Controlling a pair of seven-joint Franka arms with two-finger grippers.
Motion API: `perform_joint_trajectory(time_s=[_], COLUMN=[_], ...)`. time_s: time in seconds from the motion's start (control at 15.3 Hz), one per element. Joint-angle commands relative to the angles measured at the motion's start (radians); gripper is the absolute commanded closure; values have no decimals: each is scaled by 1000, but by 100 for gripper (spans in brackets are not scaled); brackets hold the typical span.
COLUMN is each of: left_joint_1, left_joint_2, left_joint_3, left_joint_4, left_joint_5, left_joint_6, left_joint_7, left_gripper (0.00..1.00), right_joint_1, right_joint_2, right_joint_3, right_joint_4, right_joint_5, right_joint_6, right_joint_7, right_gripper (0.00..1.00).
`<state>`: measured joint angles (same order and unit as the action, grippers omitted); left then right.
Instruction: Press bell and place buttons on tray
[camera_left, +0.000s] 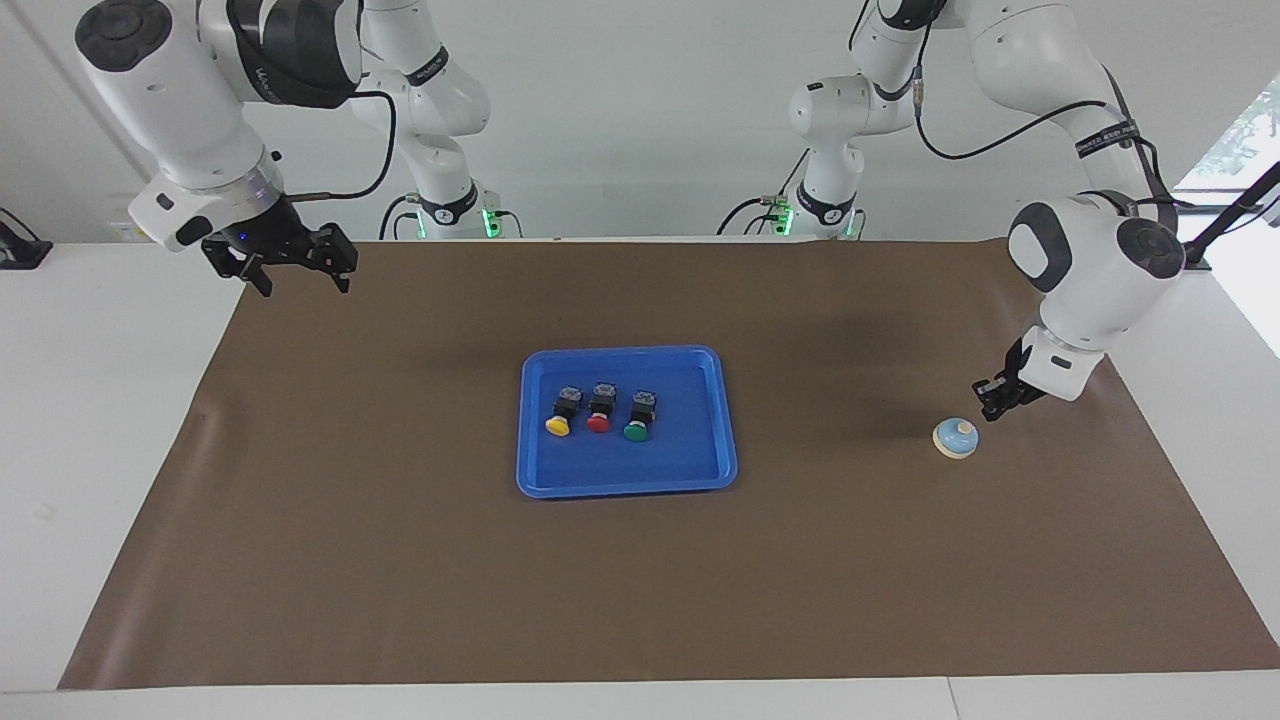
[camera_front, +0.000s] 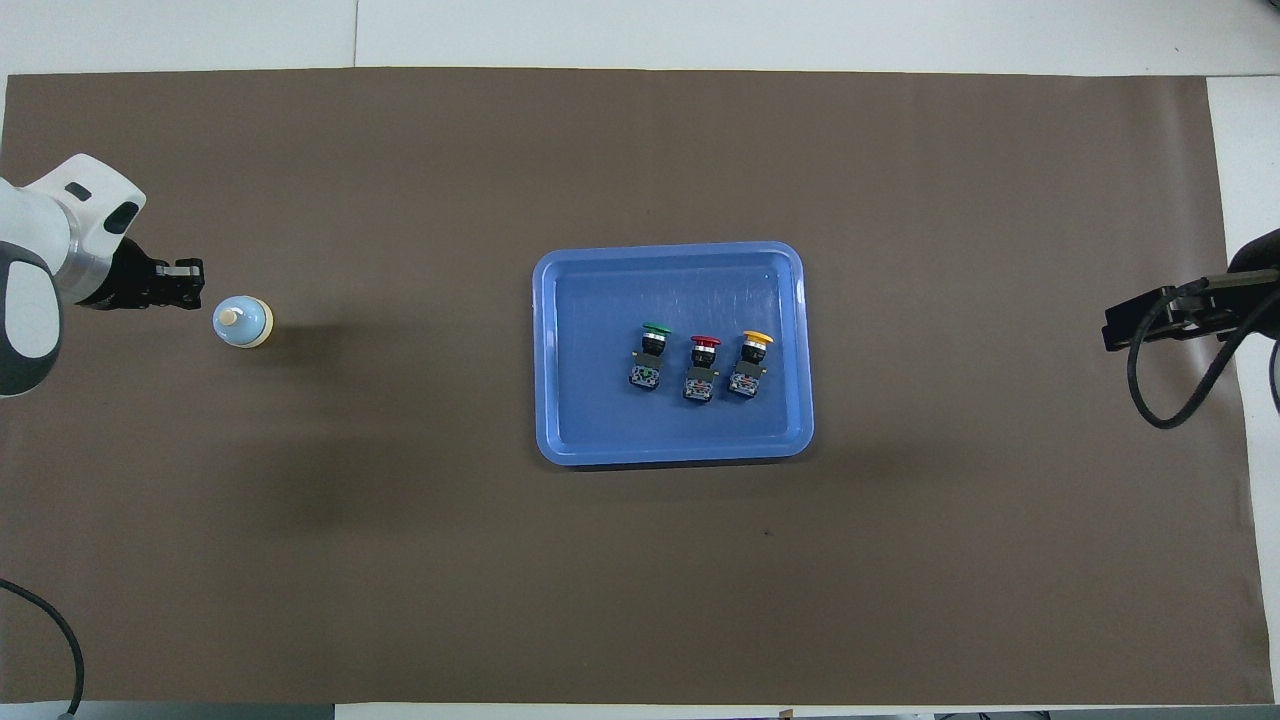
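The light blue bell (camera_left: 956, 438) (camera_front: 242, 322) with its cream knob stands on the brown mat toward the left arm's end. My left gripper (camera_left: 991, 408) (camera_front: 194, 296) hangs low just beside the bell, shut and apart from it, holding nothing. The blue tray (camera_left: 700, 475) (camera_front: 560, 300) lies mid-table. In it lie three buttons in a row: yellow (camera_left: 559, 420) (camera_front: 752, 352), red (camera_left: 599, 415) (camera_front: 702, 356) and green (camera_left: 637, 423) (camera_front: 652, 344). My right gripper (camera_left: 296, 275) (camera_front: 1140, 325) waits raised and open over the mat's edge at the right arm's end.
A brown mat (camera_left: 400, 560) covers most of the white table (camera_left: 90, 420). A black cable (camera_front: 1165, 380) loops below the right gripper in the overhead view.
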<state>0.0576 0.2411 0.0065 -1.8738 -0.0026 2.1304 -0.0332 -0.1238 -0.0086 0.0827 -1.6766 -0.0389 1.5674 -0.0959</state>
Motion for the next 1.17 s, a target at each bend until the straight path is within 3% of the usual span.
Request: perform_joint_trajectory(time_s=[0.0, 0.46, 0.59, 0.72, 0.78, 0.91, 1.11], left_joint_1=[-8, -22, -19, -24, -25, -32, -45], left_joint_2=[0, 38, 40, 34, 27, -2, -72], left_joint_3=[0, 0, 0, 0, -2, -3, -2], left_joint_4=[-56, -113, -62, 45, 105, 176, 163], left_joint_5=[-1, 0, 0, 0, 0, -4, -4], left_joint_6=[69, 99, 39, -105, -177, -306, -383], left_joint_7=[18, 19, 21, 19, 18, 4, 4], left_gripper=[100, 100, 100, 100, 75, 0, 0], right_joint_1=[-11, -11, -11, -11, -11, -11, -11], right_joint_2=[-22, -22, -22, -22, -22, -22, -22], right_joint_3=[8, 8, 8, 8, 8, 8, 8], right_joint_4=[-20, -20, -20, -20, -20, -20, -20], right_joint_5=[-10, -10, -10, -10, -10, -10, -10], right_joint_6=[-7, -7, -7, -7, -7, -7, -7], right_joint_7=[-8, -8, -8, -8, -8, -8, -8], right_gripper=[0, 0, 0, 0, 0, 0, 0])
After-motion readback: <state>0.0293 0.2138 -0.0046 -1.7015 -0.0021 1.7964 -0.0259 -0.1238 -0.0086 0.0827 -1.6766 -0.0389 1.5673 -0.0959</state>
